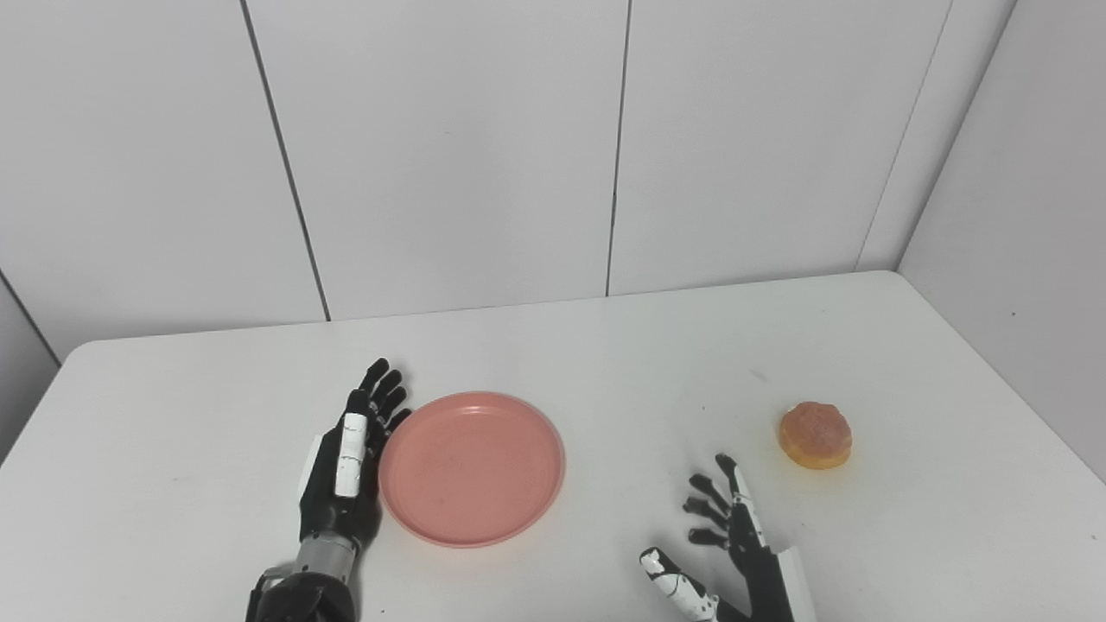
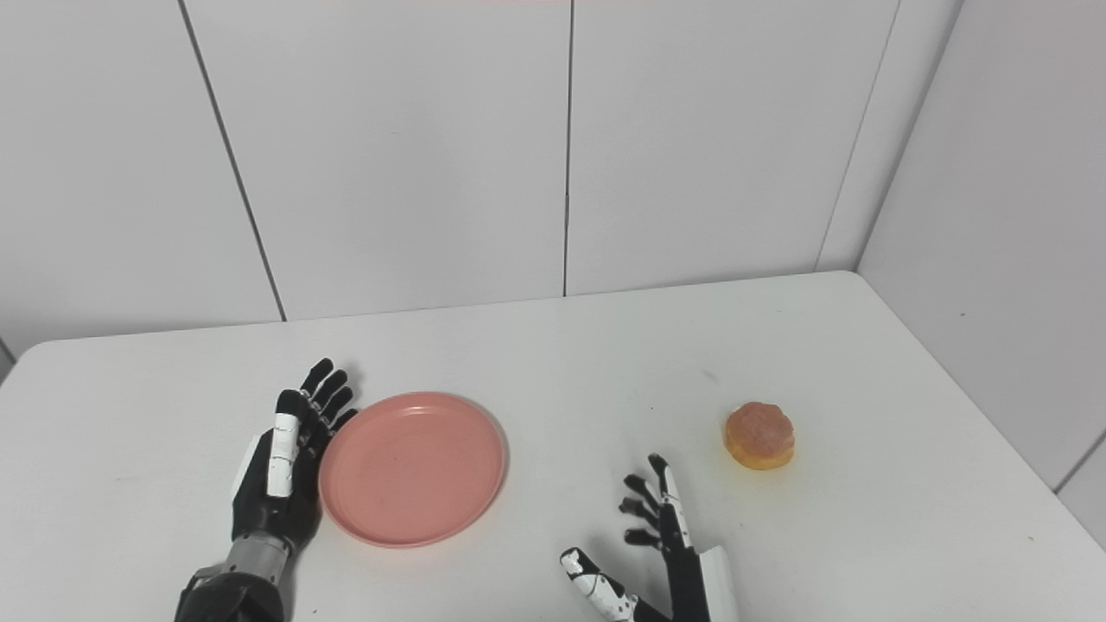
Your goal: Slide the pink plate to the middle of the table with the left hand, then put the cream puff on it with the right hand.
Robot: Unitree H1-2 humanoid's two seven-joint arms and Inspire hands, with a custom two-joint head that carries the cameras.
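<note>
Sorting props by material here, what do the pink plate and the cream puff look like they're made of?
Pink plate: probably plastic, uniform matte colour with a thin raised rim. Cream puff: golden, bumpy crust like baked pastry; real or replica, I can't tell.

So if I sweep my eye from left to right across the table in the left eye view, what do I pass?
Left hand → pink plate → right hand → cream puff, all over the white table.
</note>
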